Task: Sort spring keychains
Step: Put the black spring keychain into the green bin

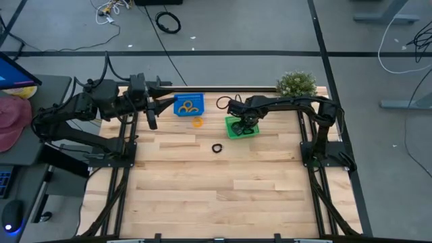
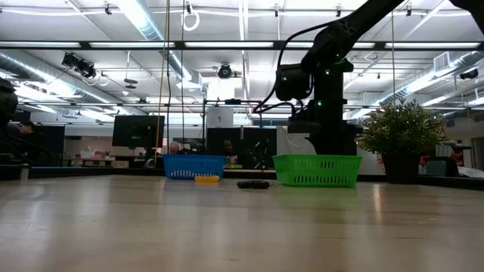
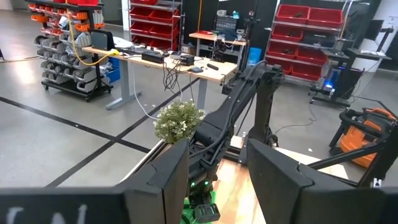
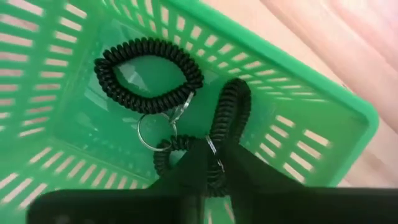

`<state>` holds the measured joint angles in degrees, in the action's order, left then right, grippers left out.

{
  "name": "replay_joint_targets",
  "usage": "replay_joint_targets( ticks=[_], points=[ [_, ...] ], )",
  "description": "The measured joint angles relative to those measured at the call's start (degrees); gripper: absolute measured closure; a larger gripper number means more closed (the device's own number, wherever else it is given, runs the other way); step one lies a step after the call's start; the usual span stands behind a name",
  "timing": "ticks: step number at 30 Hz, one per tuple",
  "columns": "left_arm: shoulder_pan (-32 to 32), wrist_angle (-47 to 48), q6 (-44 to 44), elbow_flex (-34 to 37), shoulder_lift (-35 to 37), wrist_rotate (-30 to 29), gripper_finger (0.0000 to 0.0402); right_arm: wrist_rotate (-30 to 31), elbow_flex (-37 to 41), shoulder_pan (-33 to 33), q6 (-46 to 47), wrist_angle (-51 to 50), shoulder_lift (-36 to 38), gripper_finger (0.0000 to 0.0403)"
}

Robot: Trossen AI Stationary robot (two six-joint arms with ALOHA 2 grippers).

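Right wrist view: green basket (image 4: 323, 99) seen from directly above, holding two black spring keychains. First black keychain (image 4: 149, 65) flat on the basket floor, metal ring attached. Second black keychain (image 4: 227, 124) pinched between the right gripper (image 4: 208, 171) fingers, closed down on its coil, hanging into the basket; judged to be held low so that release lands it with its like.

High view: right gripper (image 1: 244, 123) over the green basket (image 1: 233, 131) near the far edge of the bench (image 1: 216, 196). Blue basket (image 1: 179, 101) just beside, to the left, with orange spring keychains (image 1: 190, 106) inside; colour split suggests orange to blue, black to green. One orange keychain (image 1: 197, 122) loose on the bench just in front of the blue basket. One black keychain (image 1: 217, 148) loose on the bench, apart from both baskets. Both judged still to be sorted. Left gripper (image 1: 152, 120) parked beside the blue basket, off the bench surface; fingers parted with nothing between them, per left wrist view (image 3: 214, 180). Potted plant (image 1: 296, 84) at the far right corner, clear of the work.
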<state>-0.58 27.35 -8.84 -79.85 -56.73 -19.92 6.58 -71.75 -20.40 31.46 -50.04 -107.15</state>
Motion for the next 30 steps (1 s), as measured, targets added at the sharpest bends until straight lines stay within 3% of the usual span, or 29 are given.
replay_joint_targets(
  ticks=[9,14,20,24,28,30],
  points=[
    [0.00,-0.06,-1.42,0.00,0.00,0.00,0.0236,-0.18,0.00,0.00,-4.37,0.63,3.03,0.0213],
    [0.00,-0.06,-1.47,0.00,0.00,0.00,0.0236,-0.62,0.00,0.08,-5.88,0.61,8.56,0.0173],
    [0.00,-0.05,-1.48,0.00,0.00,-0.01,0.0236,-3.53,0.00,1.67,-8.53,-0.60,19.31,0.0185],
    [0.01,-0.07,-2.81,0.00,0.00,-0.02,0.0236,-9.76,0.00,4.36,-16.50,-0.45,28.04,0.0207],
    [0.06,-0.09,-5.42,0.00,0.00,0.04,0.0236,-16.07,0.19,8.90,-25.73,-0.46,36.75,0.0245],
    [0.21,-0.09,-5.79,0.00,0.00,0.45,0.0236,-18.49,1.05,10.95,-25.84,0.75,41.22,0.0279]
  ],
)
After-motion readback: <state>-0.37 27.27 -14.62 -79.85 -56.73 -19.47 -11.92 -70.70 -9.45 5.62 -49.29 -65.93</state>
